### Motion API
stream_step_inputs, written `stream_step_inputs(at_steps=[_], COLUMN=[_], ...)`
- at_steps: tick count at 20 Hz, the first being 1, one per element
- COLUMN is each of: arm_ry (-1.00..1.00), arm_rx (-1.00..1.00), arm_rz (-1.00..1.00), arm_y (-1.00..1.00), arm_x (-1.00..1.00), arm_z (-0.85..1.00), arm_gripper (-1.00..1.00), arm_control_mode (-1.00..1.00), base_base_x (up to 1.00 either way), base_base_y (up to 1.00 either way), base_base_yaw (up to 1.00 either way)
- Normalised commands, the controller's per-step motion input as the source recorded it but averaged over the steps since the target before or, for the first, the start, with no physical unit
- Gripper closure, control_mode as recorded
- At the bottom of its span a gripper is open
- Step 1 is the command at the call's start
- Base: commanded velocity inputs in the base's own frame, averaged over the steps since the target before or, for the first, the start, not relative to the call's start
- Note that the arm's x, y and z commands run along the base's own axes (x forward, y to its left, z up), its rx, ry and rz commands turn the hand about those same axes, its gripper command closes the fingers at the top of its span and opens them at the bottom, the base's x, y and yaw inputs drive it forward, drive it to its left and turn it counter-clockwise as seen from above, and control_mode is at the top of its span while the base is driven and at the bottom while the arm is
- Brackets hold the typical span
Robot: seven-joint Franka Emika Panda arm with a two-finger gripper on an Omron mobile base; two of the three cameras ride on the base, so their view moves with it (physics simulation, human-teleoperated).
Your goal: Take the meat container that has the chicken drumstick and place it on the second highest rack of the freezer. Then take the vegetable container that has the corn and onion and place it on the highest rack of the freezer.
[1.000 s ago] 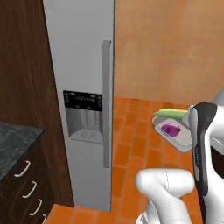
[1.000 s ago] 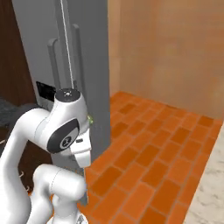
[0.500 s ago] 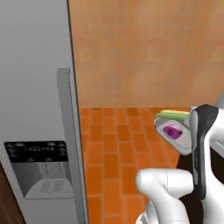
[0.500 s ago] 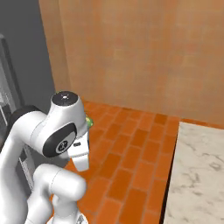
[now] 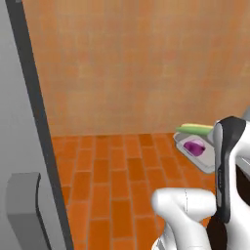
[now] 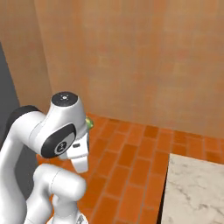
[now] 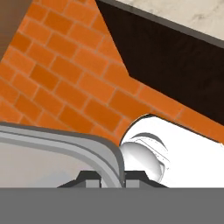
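Vegetable container [image 5: 197,152] in carriage: your hand [image 7: 113,176] is clamped on its grey rim, holding the tray level beside the arm so the corn [image 5: 194,129] and onion [image 5: 194,146] stay inside; the freezer [image 5: 19,146] stands at left.

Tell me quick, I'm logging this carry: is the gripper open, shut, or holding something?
Gripper: shut on the rim of the grey tray, the one with the onion and corn.
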Motion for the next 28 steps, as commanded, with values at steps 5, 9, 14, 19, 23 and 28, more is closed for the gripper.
stream_step_inputs(at_steps=[5, 9, 14, 19, 23, 28], arm_ry=[0.00, 0.00, 0.00, 0.00, 0.00, 0.00], arm_rx=[0.00, 0.00, 0.00, 0.00, 0.00, 0.00], arm_rz=[0.00, 0.00, 0.00, 0.00, 0.00, 0.00], arm_y=[0.00, 0.00, 0.00, 0.00, 0.00, 0.00], arm_x=[0.00, 0.00, 0.00, 0.00, 0.00, 0.00], arm_z=[0.00, 0.00, 0.00, 0.00, 0.00, 0.00], arm_gripper=[1.00, 1.00, 1.00, 1.00, 1.00, 1.00], arm_control_mode=[1.00, 1.00, 1.00, 1.00, 1.00, 1.00], base_base_x=[1.00, 0.90, 0.20, 0.00, 0.00, 0.00], base_base_y=[-0.25, -0.21, 0.00, 0.00, 0.00, 0.06], base_base_yaw=[0.25, 0.43, 0.69, 0.74, 0.71, 0.71])
